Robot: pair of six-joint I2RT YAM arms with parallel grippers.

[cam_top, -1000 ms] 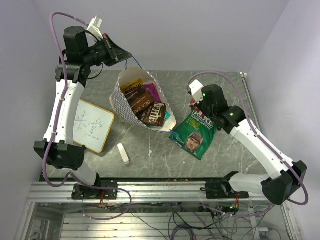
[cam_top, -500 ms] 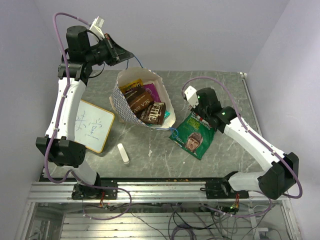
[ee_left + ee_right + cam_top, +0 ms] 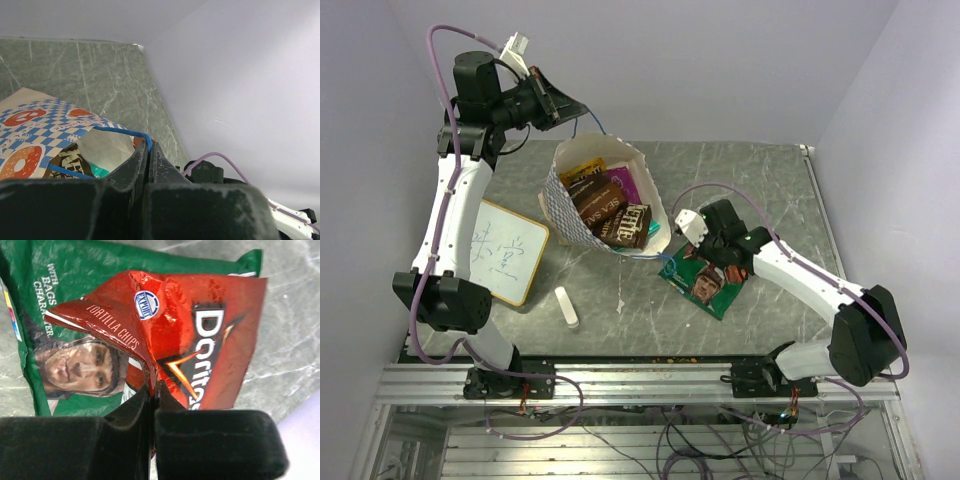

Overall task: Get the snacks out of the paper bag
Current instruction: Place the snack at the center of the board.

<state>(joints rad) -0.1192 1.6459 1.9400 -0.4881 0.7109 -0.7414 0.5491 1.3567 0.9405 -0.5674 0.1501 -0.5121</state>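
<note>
The paper bag (image 3: 560, 200) lies tilted open on the table, with brown chocolate bags (image 3: 602, 200), a yellow packet (image 3: 582, 172) and a purple packet (image 3: 626, 184) inside. My left gripper (image 3: 567, 106) is shut on the bag's blue cord handle (image 3: 120, 131) and holds it up at the back; the chequered bag (image 3: 40, 125) shows below my left gripper (image 3: 149, 146). My right gripper (image 3: 153, 388) is shut on a fold of the red Doritos packet (image 3: 205, 335), just above the green bag with a face (image 3: 75, 295). From above, the right gripper (image 3: 708, 252) covers the Doritos over the green bag (image 3: 702, 285).
A wood-framed whiteboard (image 3: 505, 250) lies at the left and a small white cylinder (image 3: 566, 307) in front of it. Walls stand close behind and to both sides. The metal rail of the table's near edge (image 3: 640, 375) runs along the front.
My right arm has swung left and down with the Doritos, now low over the green bag. My left gripper held still with the handle.
</note>
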